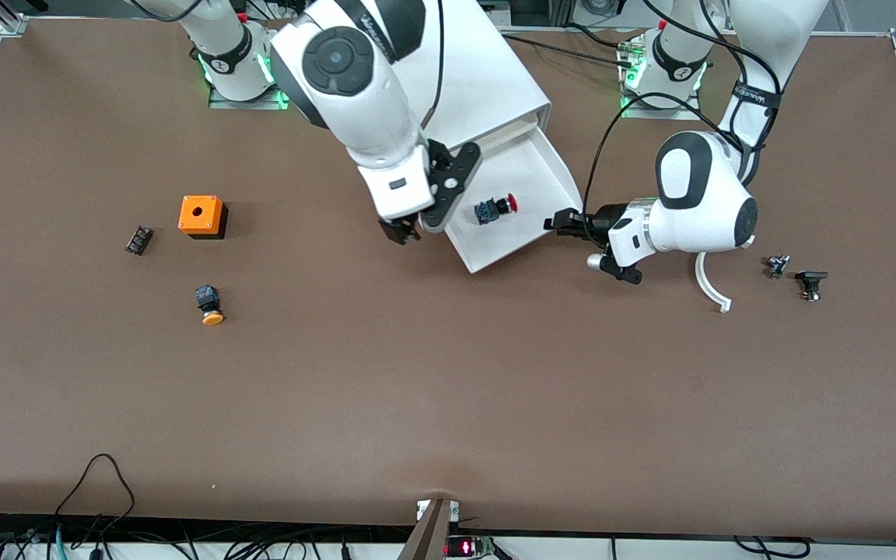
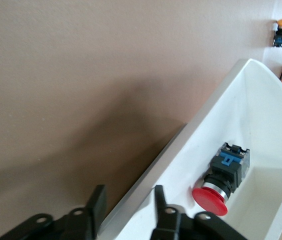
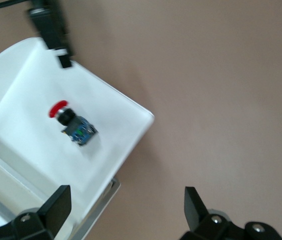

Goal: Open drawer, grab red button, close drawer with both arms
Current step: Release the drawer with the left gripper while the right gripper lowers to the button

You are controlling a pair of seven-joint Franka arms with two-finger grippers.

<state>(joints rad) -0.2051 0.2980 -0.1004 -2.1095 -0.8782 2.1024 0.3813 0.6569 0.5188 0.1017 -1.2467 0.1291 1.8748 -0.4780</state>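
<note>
Reaching for the button (image 1: pixel 494 208) lying in the open drawer (image 1: pixel 522 167) of the cabinet (image 1: pixel 487 78).

Item: right gripper (image 1: pixel 403 230), jaws wide and empty, over the table beside the drawer's side wall; left gripper (image 1: pixel 561 222), jaws part-open astride the drawer's front wall, holding nothing. I'd carry the right gripper over the tray, square its fingers across the dark body, descend clear of the walls, and I'd keep the left arm steady. Left wrist view alone shows the wall between its fingers (image 2: pixel 97 201); front view shows the orange cube (image 1: pixel 201 215) and orange-capped button (image 1: pixel 209 304).
</note>
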